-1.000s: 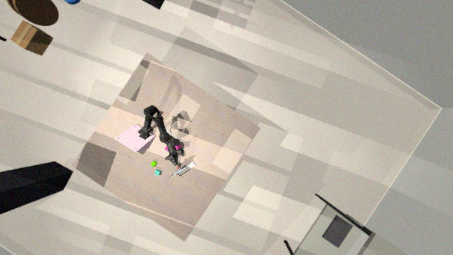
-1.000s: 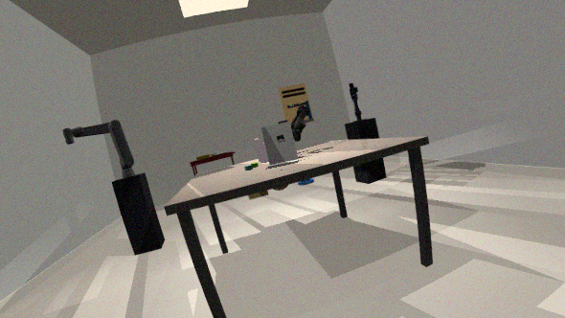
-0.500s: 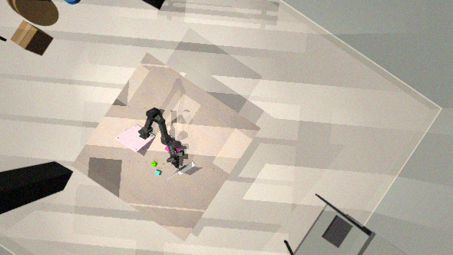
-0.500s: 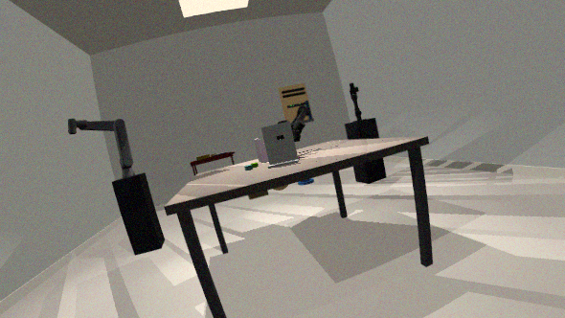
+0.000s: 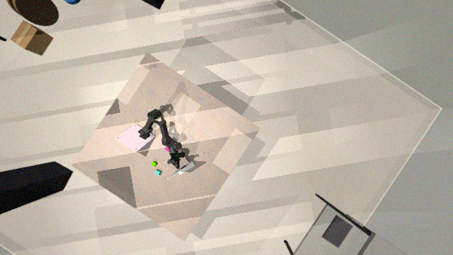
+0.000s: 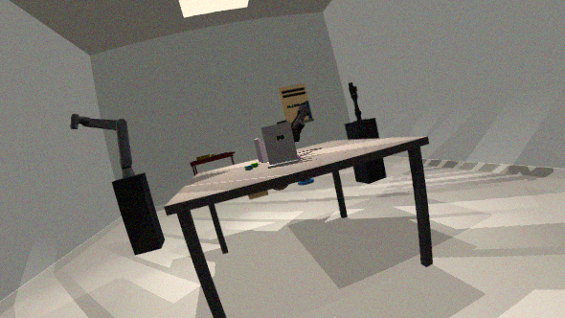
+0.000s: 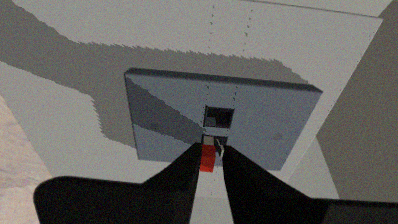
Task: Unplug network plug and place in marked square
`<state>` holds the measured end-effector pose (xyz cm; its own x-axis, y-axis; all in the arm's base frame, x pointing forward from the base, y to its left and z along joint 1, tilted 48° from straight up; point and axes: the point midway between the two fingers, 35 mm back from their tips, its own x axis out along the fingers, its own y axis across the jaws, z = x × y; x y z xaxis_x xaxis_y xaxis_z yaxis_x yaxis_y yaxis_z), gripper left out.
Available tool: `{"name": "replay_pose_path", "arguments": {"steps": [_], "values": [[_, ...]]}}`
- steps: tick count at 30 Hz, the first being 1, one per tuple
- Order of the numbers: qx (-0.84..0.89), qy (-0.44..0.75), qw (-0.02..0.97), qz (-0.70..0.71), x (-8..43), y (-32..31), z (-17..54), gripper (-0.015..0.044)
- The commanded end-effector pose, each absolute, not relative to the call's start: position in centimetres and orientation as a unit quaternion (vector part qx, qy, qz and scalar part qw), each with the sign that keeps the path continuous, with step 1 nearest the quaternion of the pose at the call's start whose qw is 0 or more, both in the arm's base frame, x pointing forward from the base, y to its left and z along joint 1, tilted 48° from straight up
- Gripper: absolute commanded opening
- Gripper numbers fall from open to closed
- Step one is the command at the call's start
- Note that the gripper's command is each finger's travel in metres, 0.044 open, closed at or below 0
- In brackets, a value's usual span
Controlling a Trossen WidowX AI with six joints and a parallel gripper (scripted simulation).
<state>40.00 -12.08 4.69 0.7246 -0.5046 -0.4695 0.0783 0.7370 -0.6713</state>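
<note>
My gripper (image 5: 177,165) (image 7: 211,150) is partly closed; I can't tell if it's squeezing anything. The red plug (image 7: 207,159) is between my fingertips in view, at the lower hole of the panel (image 5: 187,167) (image 6: 273,148) (image 7: 265,120) ahead. The empty-looking upper hole (image 7: 219,117) is just above them.
</note>
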Motion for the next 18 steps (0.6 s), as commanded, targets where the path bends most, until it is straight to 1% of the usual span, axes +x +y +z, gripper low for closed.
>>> {"name": "replay_pose_path", "arguments": {"steps": [1,7,18], "values": [[-0.324,0.332,0.871,-0.164,40.07,-12.04,4.55,0.0037],[-0.324,0.332,0.871,-0.164,40.07,-12.04,4.55,0.0],[-0.324,0.332,0.871,-0.164,39.69,-11.88,4.69,0.0]]}}
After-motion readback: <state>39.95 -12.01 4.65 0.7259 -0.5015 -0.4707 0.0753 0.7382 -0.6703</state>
